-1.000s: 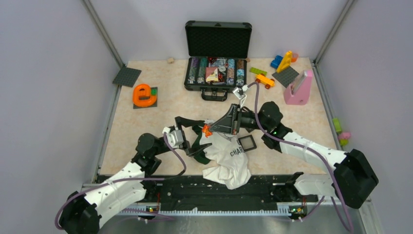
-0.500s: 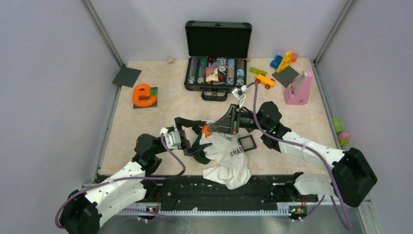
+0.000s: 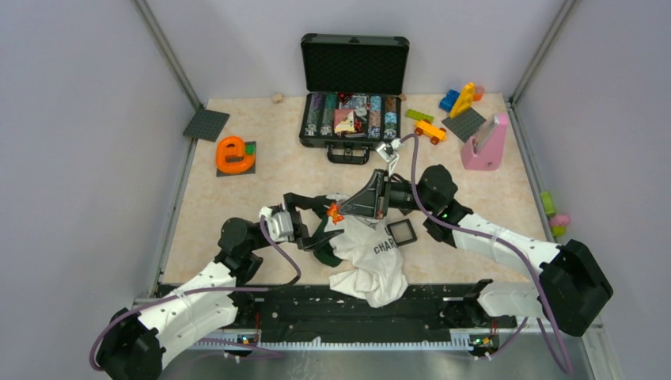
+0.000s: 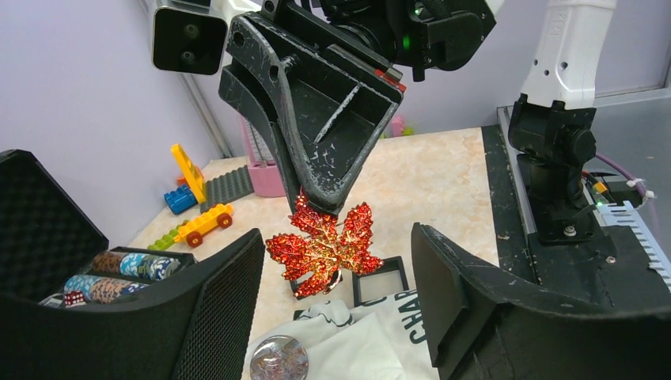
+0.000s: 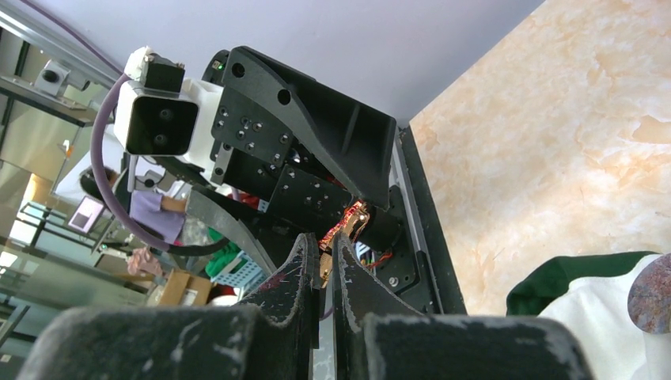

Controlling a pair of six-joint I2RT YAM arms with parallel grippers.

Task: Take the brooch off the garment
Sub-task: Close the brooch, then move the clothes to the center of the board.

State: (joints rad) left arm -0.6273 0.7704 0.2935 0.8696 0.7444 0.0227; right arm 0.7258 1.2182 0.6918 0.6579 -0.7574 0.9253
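Right gripper pinches the brooch by its upper tip. The leaf hangs near upright, stem down over the garment, between the left gripper's 2 parted, empty fingers.

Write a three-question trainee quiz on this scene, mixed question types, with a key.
1. True or false: the right gripper is shut on the maple-leaf brooch.
2. The left gripper has its fingers: A) clamped on the brooch; B) open, one on either side of it; C) out of view.
3. What colour is the collar of the white T-shirt?
Key: 1 true; 2 B; 3 green.
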